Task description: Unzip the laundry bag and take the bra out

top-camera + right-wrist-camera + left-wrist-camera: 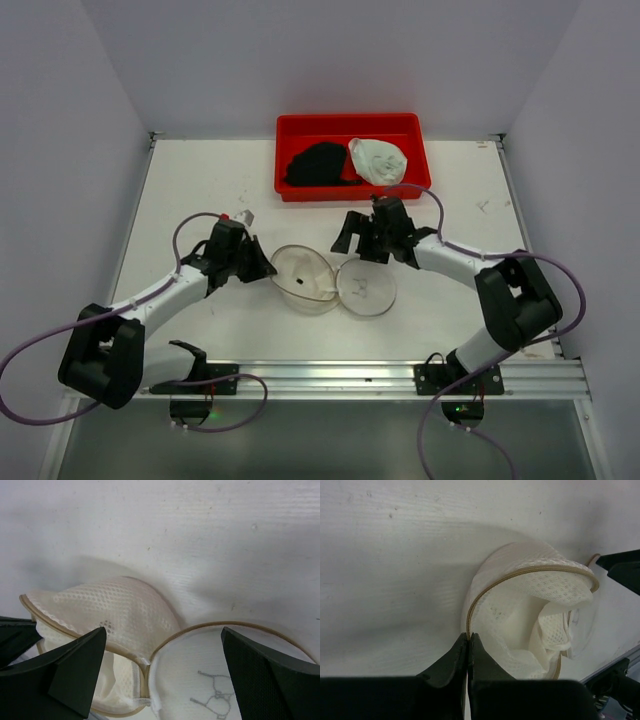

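With the left claw (469, 639), pinches fully shut on the tan zipper rim of the round, whitish translucent mesh laundry bag (530, 605). With the right claw (164, 632), spreads wide and grips nothing, hovering just above the seam where the two halves join. Lies unzipped and splayed in two shells at mid-table, between both claws, with a small black spot visible inside. Shows the small black soft fabric bra (318, 165) well apart from it, heaped in the red rectangular plastic tray (347, 119) at the far edge of the white table (200, 200), beside a pale white dome-shaped cup (378, 160). Reads as the closing step: zip undone, garment apparently out. Calls next for keeping the left claw on the rim and closing the right over the open flap without dragging the mesh. Reaches in from the left, elbow bent, wrist low and tipped down. Arcs in from the right, wrist tipped down over the open halves.
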Motion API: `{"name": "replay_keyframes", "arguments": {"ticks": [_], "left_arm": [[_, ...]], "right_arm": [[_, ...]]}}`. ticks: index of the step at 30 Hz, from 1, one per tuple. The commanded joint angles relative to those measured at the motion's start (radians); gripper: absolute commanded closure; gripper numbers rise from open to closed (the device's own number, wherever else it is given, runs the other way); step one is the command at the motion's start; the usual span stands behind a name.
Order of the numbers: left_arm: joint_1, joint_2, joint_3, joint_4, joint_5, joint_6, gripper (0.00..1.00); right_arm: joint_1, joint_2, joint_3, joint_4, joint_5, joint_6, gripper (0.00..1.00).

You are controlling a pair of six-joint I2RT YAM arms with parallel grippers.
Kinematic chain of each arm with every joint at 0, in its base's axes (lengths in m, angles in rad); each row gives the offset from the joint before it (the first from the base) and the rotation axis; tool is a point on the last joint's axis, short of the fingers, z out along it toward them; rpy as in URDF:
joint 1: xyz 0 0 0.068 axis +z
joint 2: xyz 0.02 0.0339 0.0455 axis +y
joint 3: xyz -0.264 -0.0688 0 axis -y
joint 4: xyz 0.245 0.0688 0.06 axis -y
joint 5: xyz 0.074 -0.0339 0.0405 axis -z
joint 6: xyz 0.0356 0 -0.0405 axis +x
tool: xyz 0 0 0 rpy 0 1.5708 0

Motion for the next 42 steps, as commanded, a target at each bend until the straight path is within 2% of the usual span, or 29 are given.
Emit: {"name": "replay_keyframes", "arguments": {"ticks": [1,5,8,13,19,26,29,30,32,33,34,37,42], "left_arm": [[0.004,0.009,-0.039,0.095,0.080,-0.040,0.97],[0.004,0.006,-0.045,0.120,0.065,-0.065,0.98],[0.002,0.003,-0.043,0.123,0.043,-0.072,0.99],[0.002,-0.006,-0.043,0.121,0.019,-0.081,1.00],[0.002,-0.046,-0.034,0.079,-0.024,-0.075,1.00],[0.005,-0.075,-0.033,0.045,-0.049,-0.068,1.00],[0.004,-0.078,-0.030,0.039,-0.055,-0.062,1.00],[0.005,-0.077,-0.027,0.039,-0.057,-0.062,1.00],[0.004,-0.070,-0.025,0.037,-0.049,-0.051,1.00],[0.005,-0.066,-0.022,0.037,-0.044,-0.048,1.00],[0.002,-0.061,-0.020,0.042,-0.041,-0.045,1.00],[-0.003,-0.038,-0.022,0.089,-0.003,-0.026,1.00],[-0.090,0.048,-0.010,0.161,0.006,-0.038,1.00]], "right_arm": [[-0.001,-0.089,0.013,-0.104,0.142,-0.066,0.01],[-0.004,-0.234,-0.086,-0.222,0.333,-0.037,0.04],[-0.012,-0.301,-0.150,-0.290,0.371,-0.020,0.06],[-0.018,-0.326,-0.216,-0.324,0.351,0.014,0.13],[-0.032,-0.271,-0.204,-0.328,0.283,0.009,0.21],[-0.032,-0.203,-0.204,-0.302,0.220,-0.006,0.39],[-0.033,-0.216,-0.204,-0.302,0.225,-0.011,0.58],[-0.032,-0.223,-0.204,-0.308,0.233,-0.009,0.72],[-0.032,-0.263,-0.192,-0.327,0.257,-0.017,0.83],[-0.033,-0.283,-0.186,-0.357,0.300,-0.022,0.93],[-0.033,-0.303,-0.163,-0.377,0.323,-0.037,0.97],[-0.033,-0.387,-0.095,-0.457,0.410,-0.090,1.00],[-0.025,-0.489,0.021,-0.545,0.411,-0.175,1.00]]}}
